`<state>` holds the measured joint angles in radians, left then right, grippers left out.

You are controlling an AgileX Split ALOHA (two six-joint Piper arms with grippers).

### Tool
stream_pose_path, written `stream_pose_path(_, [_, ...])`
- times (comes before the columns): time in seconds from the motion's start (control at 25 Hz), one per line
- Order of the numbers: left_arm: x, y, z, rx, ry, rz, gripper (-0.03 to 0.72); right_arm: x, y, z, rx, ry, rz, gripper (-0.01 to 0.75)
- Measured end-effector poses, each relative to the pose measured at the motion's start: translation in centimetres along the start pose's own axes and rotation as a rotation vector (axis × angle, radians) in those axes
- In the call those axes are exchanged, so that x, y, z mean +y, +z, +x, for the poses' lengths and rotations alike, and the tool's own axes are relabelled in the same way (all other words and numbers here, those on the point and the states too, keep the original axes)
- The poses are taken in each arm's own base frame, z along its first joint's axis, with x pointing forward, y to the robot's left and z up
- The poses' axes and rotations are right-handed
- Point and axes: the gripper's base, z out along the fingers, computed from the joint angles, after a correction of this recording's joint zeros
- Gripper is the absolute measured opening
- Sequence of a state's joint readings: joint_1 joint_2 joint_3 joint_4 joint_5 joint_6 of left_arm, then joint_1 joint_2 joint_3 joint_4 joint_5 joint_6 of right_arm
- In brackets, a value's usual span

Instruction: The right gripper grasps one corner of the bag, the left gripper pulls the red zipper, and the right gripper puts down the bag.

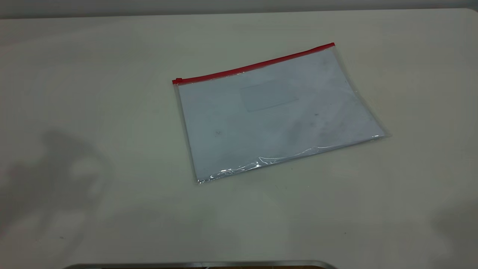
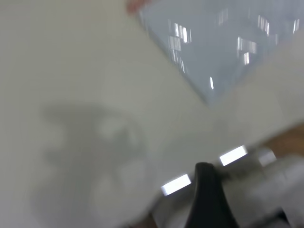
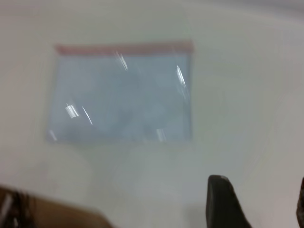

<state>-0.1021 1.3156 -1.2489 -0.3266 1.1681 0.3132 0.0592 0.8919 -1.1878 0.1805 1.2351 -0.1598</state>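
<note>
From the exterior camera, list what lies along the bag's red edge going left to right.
Slider tab → red zipper strip → the far corner of the bag. All on the bag, flat on the table.

Bag (image 1: 276,116): clear glossy plastic film, wrinkled and throwing bright glints along the edge facing the near table edge, with white matt paper inside. Red zipper (image 1: 254,67): opaque red plastic strip along the far edge. Table (image 1: 93,112): smooth, matt, off-white surface, with a bright metal trim (image 1: 201,264) at the near edge.
</note>
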Motion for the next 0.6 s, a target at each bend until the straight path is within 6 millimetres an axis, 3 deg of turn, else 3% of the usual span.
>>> stream_pose_path(0.2, [0.1, 2.8, 4.6, 0.136, -0.070, -0.001, 0.548, -1.1, 4.4, 8.3, 0.234, 0.129, 0.116, 0.416])
stream_pose_path(0.36, [0.3, 3.4, 8.4, 0.196, -0.115, -0.082, 0.548, -1.4, 6.6, 13.5, 0.333, 0.174, 0.160, 0.416])
stream_pose_path(0.48, [0.1, 3.4, 11.1, 0.202, -0.157, -0.139, 0.548, -1.3, 7.3, 15.5, 0.306, 0.172, 0.168, 0.416])
stream_pose_path(0.6, [-0.2, 3.5, 13.8, 0.169, -0.195, -0.172, 0.548, -1.4, 7.3, 15.9, 0.231, 0.163, 0.176, 0.416])
